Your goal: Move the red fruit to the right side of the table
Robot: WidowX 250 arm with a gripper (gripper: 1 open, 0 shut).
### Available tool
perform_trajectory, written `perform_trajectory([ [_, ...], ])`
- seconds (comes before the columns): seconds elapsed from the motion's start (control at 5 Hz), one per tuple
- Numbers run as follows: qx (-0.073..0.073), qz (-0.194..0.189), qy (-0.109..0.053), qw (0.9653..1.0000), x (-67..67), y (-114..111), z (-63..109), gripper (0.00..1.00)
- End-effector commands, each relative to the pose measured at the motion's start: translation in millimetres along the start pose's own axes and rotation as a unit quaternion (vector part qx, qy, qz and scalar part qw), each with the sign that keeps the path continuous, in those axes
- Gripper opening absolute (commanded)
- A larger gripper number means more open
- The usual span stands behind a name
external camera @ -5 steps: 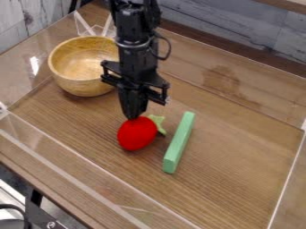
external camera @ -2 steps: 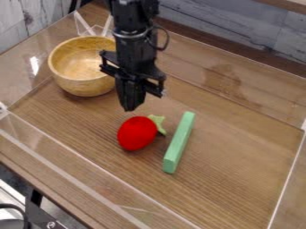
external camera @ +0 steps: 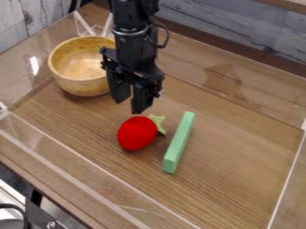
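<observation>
The red fruit (external camera: 139, 132) lies on the brown wood-grain table (external camera: 227, 152), near its middle, with its pale green leafy top pointing right. My gripper (external camera: 131, 104) hangs just above and slightly behind the fruit, pointing straight down. Its two dark fingers stand apart, open, with nothing between them. The fingertips are clear of the fruit.
A long light-green bar (external camera: 180, 141) lies just right of the fruit. A wooden bowl (external camera: 81, 65) sits at the back left, close to the arm. Low clear acrylic walls (external camera: 72, 192) border the tabletop.
My gripper has risen off the fruit and its fingers have spread from shut to open. The fruit stays where it was.
</observation>
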State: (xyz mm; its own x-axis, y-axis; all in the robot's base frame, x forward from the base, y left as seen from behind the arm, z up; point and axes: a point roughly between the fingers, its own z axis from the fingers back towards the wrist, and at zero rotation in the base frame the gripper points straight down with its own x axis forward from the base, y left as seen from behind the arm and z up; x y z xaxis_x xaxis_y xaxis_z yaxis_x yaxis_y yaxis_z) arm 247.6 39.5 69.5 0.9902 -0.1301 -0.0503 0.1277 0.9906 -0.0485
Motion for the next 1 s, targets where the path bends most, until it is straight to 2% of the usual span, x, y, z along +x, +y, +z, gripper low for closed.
perform_trajectory([
  [0.0, 0.009, -0.025, -0.015, 0.9995, 8.9, 11.3, 6.7, 0.0],
  [0.4, 0.013, -0.066, -0.012, 0.9977, 3.1, 25.5, -16.7, 0.0],
  [0.6, 0.016, -0.04, -0.021, 0.9989, 3.6, 29.5, 6.6, 0.0],
  [0.8, 0.015, -0.071, -0.019, 0.9972, 10.3, 17.5, 2.3, 1.0],
])
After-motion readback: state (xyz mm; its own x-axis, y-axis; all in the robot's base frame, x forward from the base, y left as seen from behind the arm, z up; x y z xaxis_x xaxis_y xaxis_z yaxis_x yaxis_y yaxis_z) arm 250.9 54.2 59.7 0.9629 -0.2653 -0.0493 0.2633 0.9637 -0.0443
